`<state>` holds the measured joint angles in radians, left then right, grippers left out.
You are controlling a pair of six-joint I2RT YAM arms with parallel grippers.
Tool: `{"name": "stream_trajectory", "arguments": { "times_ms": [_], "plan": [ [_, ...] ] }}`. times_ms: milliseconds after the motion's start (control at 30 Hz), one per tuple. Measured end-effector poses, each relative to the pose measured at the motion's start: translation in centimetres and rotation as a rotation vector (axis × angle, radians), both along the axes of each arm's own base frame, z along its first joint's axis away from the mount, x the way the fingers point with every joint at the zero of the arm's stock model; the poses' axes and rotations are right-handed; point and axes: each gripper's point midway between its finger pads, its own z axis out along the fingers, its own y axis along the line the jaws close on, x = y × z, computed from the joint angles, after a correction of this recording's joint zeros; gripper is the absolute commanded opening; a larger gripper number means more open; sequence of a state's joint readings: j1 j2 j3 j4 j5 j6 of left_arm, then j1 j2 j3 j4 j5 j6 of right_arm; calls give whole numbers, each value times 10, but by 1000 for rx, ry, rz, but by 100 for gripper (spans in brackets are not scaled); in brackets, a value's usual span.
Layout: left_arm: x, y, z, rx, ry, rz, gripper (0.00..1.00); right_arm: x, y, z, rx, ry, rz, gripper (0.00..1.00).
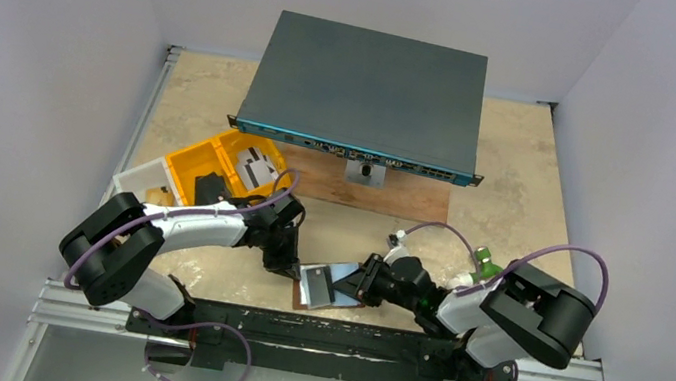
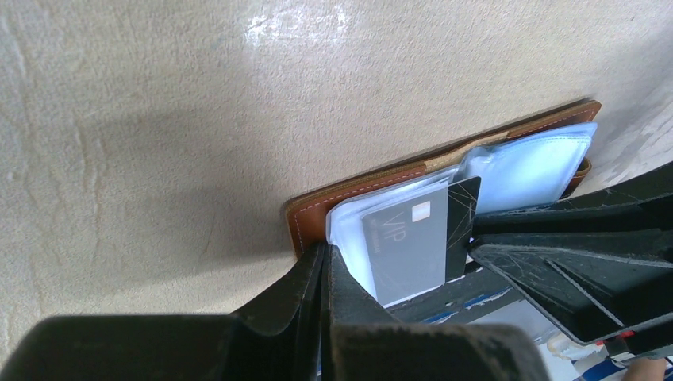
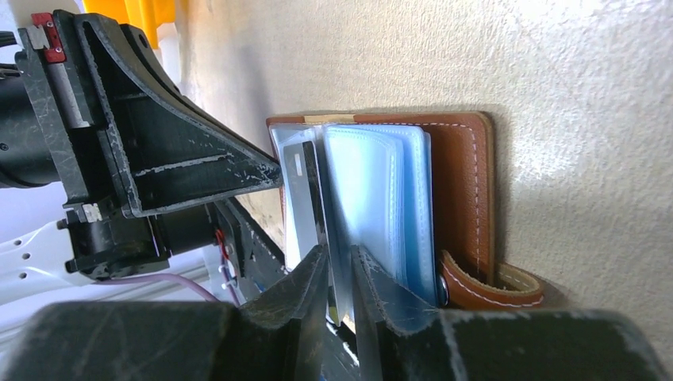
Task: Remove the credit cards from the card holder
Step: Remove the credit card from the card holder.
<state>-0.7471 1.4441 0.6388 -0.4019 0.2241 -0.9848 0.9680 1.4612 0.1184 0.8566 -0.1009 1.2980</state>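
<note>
Card holder [image 3: 464, 190], open on the counter [image 2: 159, 119], with both sets of fingers at its pockets.
Left fingers [image 2: 319, 274]: pressed shut, tips against the holder's stitched corner beside the clear pockets [image 3: 373, 198]; whether a leaf is pinched cannot be told. Right fingers [image 3: 316, 270]: parted by a narrow gap with a thin pocket leaf standing between them, at the holder's middle near the card's black edge. Credit card [image 2: 413, 238]: dark grey, marked VIP, lodged in a pocket of the holder with one black edge bare. Holder: brown leather, lying flat, pale blue leaves fanned upward. Yellow tray [image 1: 191, 164]: well apart from the holder, on the left arm's side.
</note>
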Motion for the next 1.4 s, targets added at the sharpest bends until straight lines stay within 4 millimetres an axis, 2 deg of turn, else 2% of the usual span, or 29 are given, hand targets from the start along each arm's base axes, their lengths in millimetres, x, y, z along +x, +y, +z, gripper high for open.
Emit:
{"name": "stream_trajectory", "arguments": {
  "times_ms": [400, 700, 833, 1400],
  "plan": [
    [0, 0, 0, 0, 0, 0, 0, -1, 13, 0, 34, 1, 49, 20],
    [0, 0, 0, 0, 0, 0, 0, -2, 14, -3, 16, 0, 61, 1],
    [0, 0, 0, 0, 0, 0, 0, -1, 13, -3, 14, -1, 57, 0],
    [1, 0, 2, -2, -12, 2, 0, 7, -19, 13, -58, -56, -55, 0]
  ]
}}
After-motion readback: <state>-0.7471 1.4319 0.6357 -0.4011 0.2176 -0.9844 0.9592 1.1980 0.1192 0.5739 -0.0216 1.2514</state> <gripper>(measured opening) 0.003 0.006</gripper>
